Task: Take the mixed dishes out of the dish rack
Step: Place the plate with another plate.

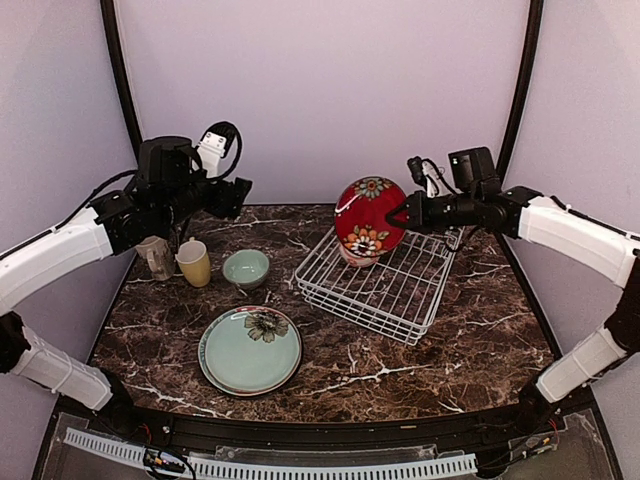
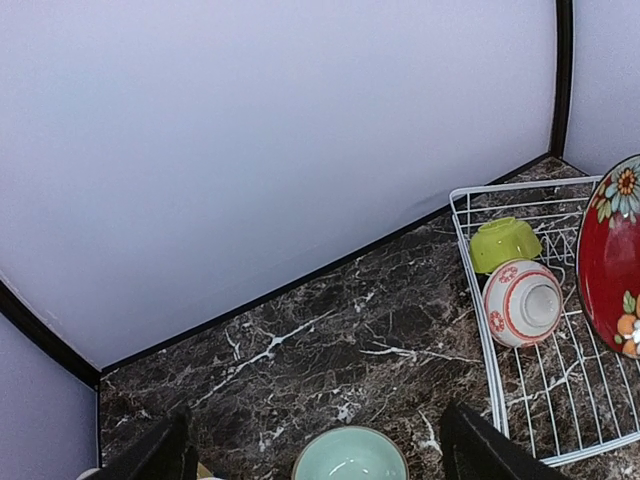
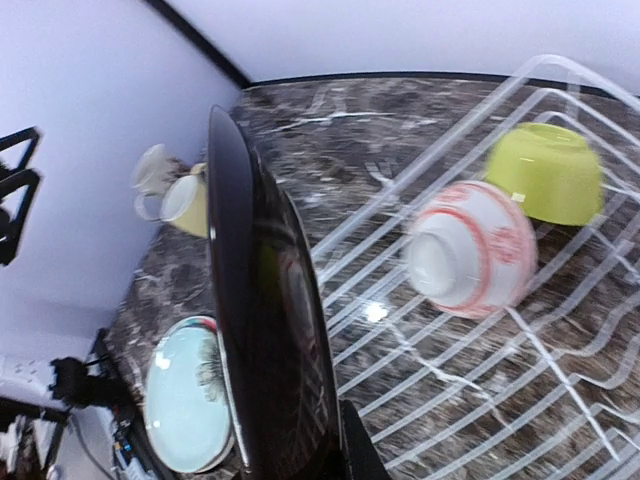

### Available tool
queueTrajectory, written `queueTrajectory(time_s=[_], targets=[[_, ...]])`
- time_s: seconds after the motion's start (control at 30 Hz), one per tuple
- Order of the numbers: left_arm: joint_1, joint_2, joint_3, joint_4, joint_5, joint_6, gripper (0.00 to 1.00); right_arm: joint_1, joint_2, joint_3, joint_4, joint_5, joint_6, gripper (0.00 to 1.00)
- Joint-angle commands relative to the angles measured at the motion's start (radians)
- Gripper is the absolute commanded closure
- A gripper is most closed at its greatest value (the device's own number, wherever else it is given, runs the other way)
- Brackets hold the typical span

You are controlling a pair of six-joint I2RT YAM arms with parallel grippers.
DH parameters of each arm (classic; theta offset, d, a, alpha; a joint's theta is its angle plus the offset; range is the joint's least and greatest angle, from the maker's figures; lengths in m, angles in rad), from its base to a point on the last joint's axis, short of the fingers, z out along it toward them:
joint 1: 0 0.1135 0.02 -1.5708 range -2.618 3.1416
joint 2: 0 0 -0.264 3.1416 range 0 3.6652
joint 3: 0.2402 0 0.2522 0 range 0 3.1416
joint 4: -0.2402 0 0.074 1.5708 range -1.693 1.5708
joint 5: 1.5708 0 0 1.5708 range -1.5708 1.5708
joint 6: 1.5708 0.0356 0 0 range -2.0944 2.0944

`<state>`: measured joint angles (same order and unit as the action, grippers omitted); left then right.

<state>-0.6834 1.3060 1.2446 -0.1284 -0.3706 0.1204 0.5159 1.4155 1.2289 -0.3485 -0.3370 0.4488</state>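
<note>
At the upper left of the top view the left gripper [image 1: 238,197] hangs with its fingers wide apart and nothing between them. It is above a beige mug [image 1: 155,257], a yellow mug [image 1: 195,263] and a mint bowl [image 1: 246,268] on the dark marbled desk [image 1: 400,370]. At lower left a pale-green flowered plate [image 1: 250,348] lies flat.

Right of centre stands the white wire rack [image 1: 385,290]. In it a lime bowl [image 2: 505,243] and a pink-striped bowl [image 2: 522,302] lie on their sides.

The right gripper [image 1: 397,215] is clamped on the rim of the glossy red plate [image 1: 368,218]. The plate is held on edge in the air above the rack's far-left corner. The flat plate lies down-left of it, so I judge the right arm would carry it that way and tip it flat.
</note>
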Motion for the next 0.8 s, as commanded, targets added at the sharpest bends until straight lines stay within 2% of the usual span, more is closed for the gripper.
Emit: queueTrajectory(time_s=[0.0, 0.17, 0.43, 0.63, 0.77], targets=[[0.004, -0.094, -0.067, 0.090, -0.066, -0.004, 0.17, 0.065, 0.072, -0.041, 0.332, -0.488, 0.032, 1.00], [0.004, -0.173, -0.140, 0.197, -0.106, 0.004, 0.17, 0.199, 0.188, 0.001, 0.270, -0.457, -0.003, 1.00], [0.004, -0.185, -0.170, 0.231, -0.133, 0.017, 0.18, 0.377, 0.355, 0.085, 0.220, -0.371, -0.035, 0.99], [0.004, -0.170, -0.171, 0.230, -0.135, 0.021, 0.18, 0.444, 0.472, 0.179, 0.174, -0.294, -0.034, 0.96], [0.004, -0.165, -0.170, 0.231, -0.133, 0.021, 0.18, 0.460, 0.538, 0.221, 0.179, -0.310, -0.011, 0.93]])
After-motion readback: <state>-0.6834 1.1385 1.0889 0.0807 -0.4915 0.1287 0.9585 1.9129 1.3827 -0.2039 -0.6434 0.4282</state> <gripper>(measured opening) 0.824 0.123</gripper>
